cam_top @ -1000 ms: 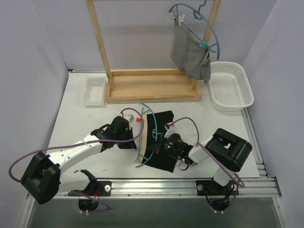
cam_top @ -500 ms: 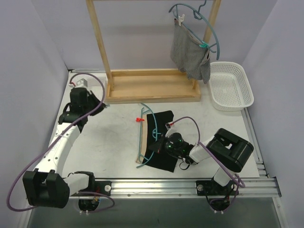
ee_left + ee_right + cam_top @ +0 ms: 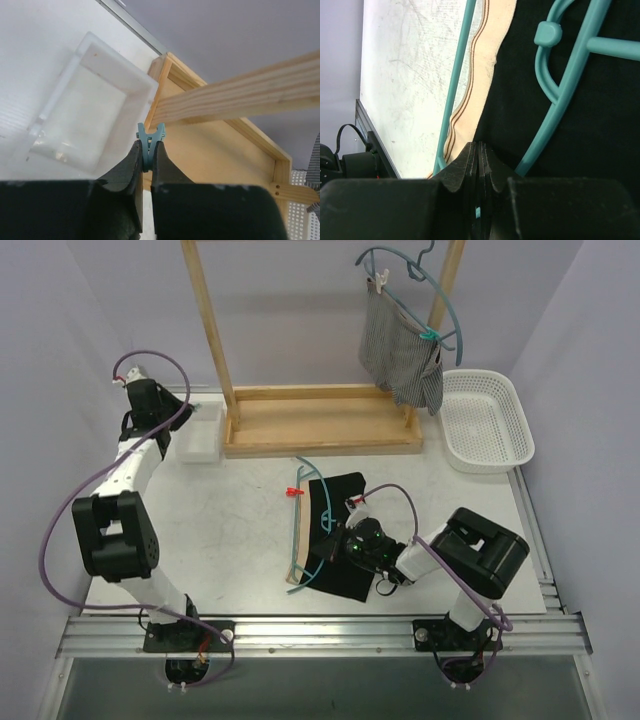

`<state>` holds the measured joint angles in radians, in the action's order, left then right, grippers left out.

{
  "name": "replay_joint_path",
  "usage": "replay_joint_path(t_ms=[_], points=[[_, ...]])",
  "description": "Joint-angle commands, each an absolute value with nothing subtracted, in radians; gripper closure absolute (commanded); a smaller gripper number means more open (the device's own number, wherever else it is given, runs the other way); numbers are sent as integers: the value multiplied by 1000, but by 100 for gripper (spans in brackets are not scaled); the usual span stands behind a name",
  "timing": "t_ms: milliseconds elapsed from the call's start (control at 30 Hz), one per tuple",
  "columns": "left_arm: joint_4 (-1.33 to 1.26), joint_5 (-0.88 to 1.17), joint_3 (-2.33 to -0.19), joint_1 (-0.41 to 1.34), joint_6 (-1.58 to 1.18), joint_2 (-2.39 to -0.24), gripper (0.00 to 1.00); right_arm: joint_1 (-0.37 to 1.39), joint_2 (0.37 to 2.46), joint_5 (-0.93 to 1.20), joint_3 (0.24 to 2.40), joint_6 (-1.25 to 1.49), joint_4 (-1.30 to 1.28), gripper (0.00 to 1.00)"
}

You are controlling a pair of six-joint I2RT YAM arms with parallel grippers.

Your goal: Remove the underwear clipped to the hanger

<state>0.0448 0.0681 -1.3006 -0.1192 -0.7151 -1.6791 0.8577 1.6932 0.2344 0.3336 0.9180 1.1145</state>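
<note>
Left hand (image 3: 148,150) closed on a teal clip (image 3: 149,137), over the white tray (image 3: 117,65) edge. Released here, the clip may strike the rim and skip onto the tabletop (image 3: 220,530). Right hand (image 3: 479,155) closed, tips on black underwear (image 3: 600,125) mid-tabletop. Grey pair (image 3: 395,355) hangs clipped at the rack (image 3: 210,330).

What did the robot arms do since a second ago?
The left fingers swung away from the black underwear to the far-left corner and now pinch a teal clip near the white tray. The right fingers stayed closed, down on the black underwear. The grey underwear stayed hanging.
</note>
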Motion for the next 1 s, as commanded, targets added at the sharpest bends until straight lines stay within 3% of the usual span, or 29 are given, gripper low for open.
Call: replay_joint_path(t_ms=[0,67,100,133,233,333,533,967], points=[[-35,103,-1412,-133,-727,-1765,83,853,1726,247,350,900,1118,100],[-43,107,-1430,-133,-718,-1801,68,854,1726,247,347,902,1123,100],[-40,97,-1434,-133,-716,-1807,51,854,1724,245,347,902,1121,100],[-29,86,-1439,-133,-713,-1809,43,854,1723,245,345,902,1121,100],[-28,66,-1436,-133,-686,-1799,21,854,1706,241,339,900,1114,100],[-28,69,-1414,-135,-677,-1772,6,854,1694,239,336,897,1106,100],[-35,114,-1272,-101,-689,-1632,6,854,1674,236,331,897,1104,100],[15,248,-798,262,-667,-1237,6,854,1545,203,360,862,974,100]])
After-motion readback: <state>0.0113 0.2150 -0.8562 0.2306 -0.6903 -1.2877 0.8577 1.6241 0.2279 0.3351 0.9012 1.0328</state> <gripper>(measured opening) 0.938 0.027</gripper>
